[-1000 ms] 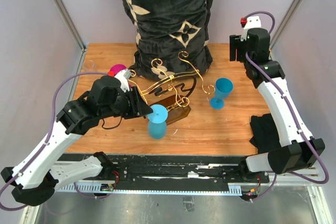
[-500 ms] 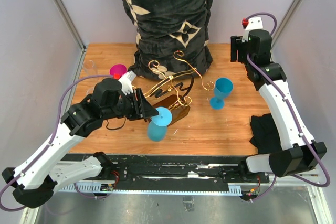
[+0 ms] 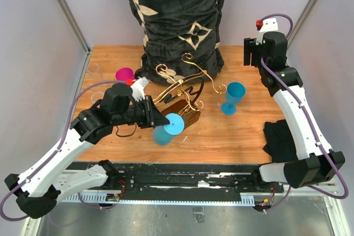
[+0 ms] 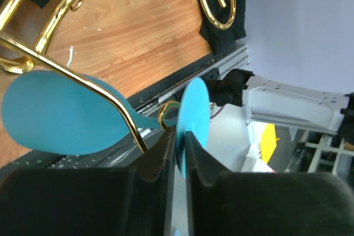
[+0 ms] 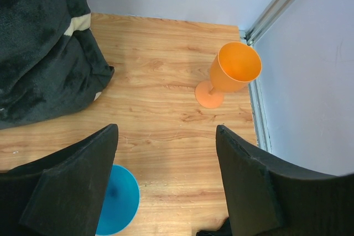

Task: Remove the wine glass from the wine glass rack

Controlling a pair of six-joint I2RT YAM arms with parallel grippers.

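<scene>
A blue wine glass [image 3: 162,135] lies tilted at the front of the gold wire rack [image 3: 178,84], whose dark brown base [image 3: 188,116] rests on the table. My left gripper [image 3: 159,119] is shut on the glass's round foot [image 4: 193,111]. In the left wrist view my left gripper [image 4: 178,136] pinches the foot edge-on. The bowl [image 4: 61,117] lies to the left, behind a gold wire arm [image 4: 113,99], and a gold loop [image 4: 166,115] sits around the stem. My right gripper [image 5: 166,153] is open and empty, high at the back right [image 3: 253,53].
A second blue glass [image 3: 233,96] stands right of the rack and also shows in the right wrist view [image 5: 116,200]. An orange glass [image 5: 232,73] stands by the right wall. A magenta glass [image 3: 124,74], a clear glass [image 3: 95,71], a black patterned cushion [image 3: 177,15] and a black cloth [image 3: 279,139] lie around.
My left gripper has moved right and slightly nearer with the glass foot in it. The glass has tilted more, and the rack's scrolls have shifted a little. The right arm has barely moved.
</scene>
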